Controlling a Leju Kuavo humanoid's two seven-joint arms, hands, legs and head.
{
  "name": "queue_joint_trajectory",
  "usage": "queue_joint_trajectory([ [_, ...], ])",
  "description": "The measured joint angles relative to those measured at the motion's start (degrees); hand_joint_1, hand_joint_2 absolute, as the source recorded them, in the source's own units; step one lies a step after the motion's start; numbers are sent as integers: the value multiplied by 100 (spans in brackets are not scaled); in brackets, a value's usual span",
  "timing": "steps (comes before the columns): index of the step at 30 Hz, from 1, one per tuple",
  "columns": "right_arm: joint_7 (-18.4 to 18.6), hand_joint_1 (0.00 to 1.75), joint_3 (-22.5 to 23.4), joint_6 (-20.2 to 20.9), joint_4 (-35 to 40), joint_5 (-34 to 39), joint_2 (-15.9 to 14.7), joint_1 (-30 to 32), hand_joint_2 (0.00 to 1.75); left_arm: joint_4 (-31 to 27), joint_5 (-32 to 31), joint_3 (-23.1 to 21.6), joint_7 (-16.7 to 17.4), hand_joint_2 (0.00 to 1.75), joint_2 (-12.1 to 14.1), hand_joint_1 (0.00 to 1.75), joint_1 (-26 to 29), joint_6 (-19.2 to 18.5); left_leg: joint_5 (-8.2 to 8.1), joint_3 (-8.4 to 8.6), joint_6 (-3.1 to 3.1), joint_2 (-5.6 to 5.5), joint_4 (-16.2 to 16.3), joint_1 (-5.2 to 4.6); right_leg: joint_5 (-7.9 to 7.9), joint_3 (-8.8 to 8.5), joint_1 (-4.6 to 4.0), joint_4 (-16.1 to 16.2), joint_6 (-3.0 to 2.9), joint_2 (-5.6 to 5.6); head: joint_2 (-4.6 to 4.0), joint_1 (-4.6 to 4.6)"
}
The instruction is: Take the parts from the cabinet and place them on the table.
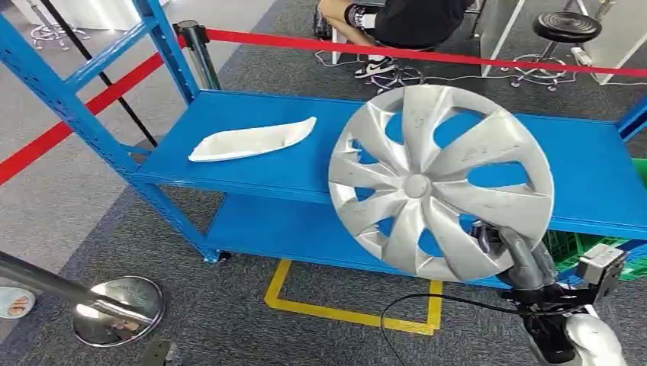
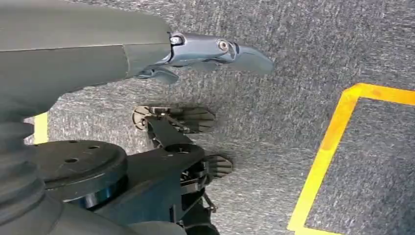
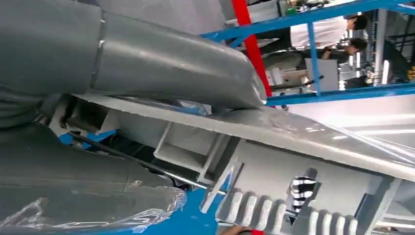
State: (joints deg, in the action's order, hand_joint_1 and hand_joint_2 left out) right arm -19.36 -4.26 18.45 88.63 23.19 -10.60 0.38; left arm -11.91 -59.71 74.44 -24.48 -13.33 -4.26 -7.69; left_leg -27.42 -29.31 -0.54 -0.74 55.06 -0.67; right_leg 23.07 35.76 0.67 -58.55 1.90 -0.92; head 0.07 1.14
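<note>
**Hubcap held at rim, white trim left on shelf**

Head view: right hand (image 1: pixel 510 255) grips hubcap (image 1: pixel 441 181) rim, frame centre-right; likely light, thin, flexy, slippery plastic. White trim (image 1: pixel 252 140) on blue shelf (image 1: pixel 580 164), upper left.

Left wrist view: left hand (image 2: pixel 186 54) hangs, fingers loose, holding nothing.

Right wrist view: thumb pressed on hubcap rim (image 3: pixel 313 134).

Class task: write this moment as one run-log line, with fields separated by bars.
right robot hand: grips hubcap rim, lifted before blue shelf | left robot hand: hangs empty over carpet | white part: on shelf
</note>
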Motion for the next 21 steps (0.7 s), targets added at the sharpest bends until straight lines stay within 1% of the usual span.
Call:
queue_joint_trajectory([
  [9, -11, 175, 13, -29, 15, 98, 44, -9, 0, 0, -2, 11, 35, 175, 2, 0, -1, 15, 0, 0, 0, 0, 0, 0, 0, 0, 1, 1, 0, 0, 0, 0],
  [10, -11, 175, 15, -29, 15, 107, 57, -13, 0, 0, -2, 20, 55, 175, 11, 0, -2, 17, -17, -20, 46, -1, 41, -28, -16, -4, 28, 28, 30, 2, 0, 0],
  [11, -11, 175, 17, -29, 13, 118, 81, -28, 0, 0, -2, 35, 66, 175, 18, 0, -3, 20, -16, -25, 84, 0, 36, -27, -21, -2, 41, 33, 39, -3, 0, 7],
  [12, -11, 175, 22, -29, 13, 122, 90, -37, 0, 0, 6, 42, 72, 175, 17, 0, -4, 20, -3, -30, 108, 0, 32, -34, -32, -4, 45, 50, 55, -3, 0, 4],
  [13, -15, 175, 28, -29, 13, 131, 92, -35, 0, 0, 20, 44, 79, 175, 17, 0, -4, 20, 58, -18, 139, 0, 18, -41, -85, -19, 43, 90, 94, -5, 0, 9],
  [14, -20, 175, 42, -29, 15, 136, 92, -29, 0, 2, 57, 46, 83, 175, 9, 0, -9, 17, 151, 40, 167, 12, -147, 17, -79, -19, 13, 113, 117, -6, 0, 4],
  [15, -22, 175, 48, -29, 13, 140, 92, -24, 0, 0, 76, 48, 88, 175, 7, 0, -15, 15, 210, 61, 146, 23, -219, 38, 25, 43, 10, 55, 119, 32, 0, -11],
  [16, -28, 175, 52, -29, 13, 149, 92, -37, 0, 0, 85, 50, 99, 175, 7, 0, -14, 11, 226, 52, 160, 29, -234, 52, 250, 139, 8, -224, 127, 34, 0, -26],
  [17, -35, 175, 50, -29, 13, 157, 101, -35, 0, 2, 85, 52, 110, 175, 7, 0, -12, 7, 226, 46, 159, 33, -233, 52, 486, 296, 24, -650, 142, 40, 0, -24],
  [18, -39, 175, 52, -29, 13, 157, 103, -24, 0, 2, 85, 55, 112, 175, 2, 0, -10, 2, 226, 47, 158, 39, -232, 52, 686, 466, 41, -1114, 159, 41, 0, -24],
  [19, -37, 175, 52, -29, 11, 160, 103, -16, 0, 2, 83, 57, 114, 175, 0, 0, -10, 0, 227, 43, 155, 40, -228, 58, 802, 612, 52, -1486, 186, 43, 0, -24],
  [20, -37, 175, 52, -29, 11, 160, 103, -8, 0, 2, 83, 63, 114, 175, -2, 0, -10, 2, 228, 37, 146, 39, -217, 71, 765, 632, 66, -1574, 217, 46, 0, -24],
  [21, -37, 175, 52, -31, 11, 160, 103, -9, 0, 2, 83, 68, 114, 175, -4, 0, -8, 2, 219, 32, 124, 38, -197, 97, 604, 507, 88, -1393, 256, 51, 0, -22],
])
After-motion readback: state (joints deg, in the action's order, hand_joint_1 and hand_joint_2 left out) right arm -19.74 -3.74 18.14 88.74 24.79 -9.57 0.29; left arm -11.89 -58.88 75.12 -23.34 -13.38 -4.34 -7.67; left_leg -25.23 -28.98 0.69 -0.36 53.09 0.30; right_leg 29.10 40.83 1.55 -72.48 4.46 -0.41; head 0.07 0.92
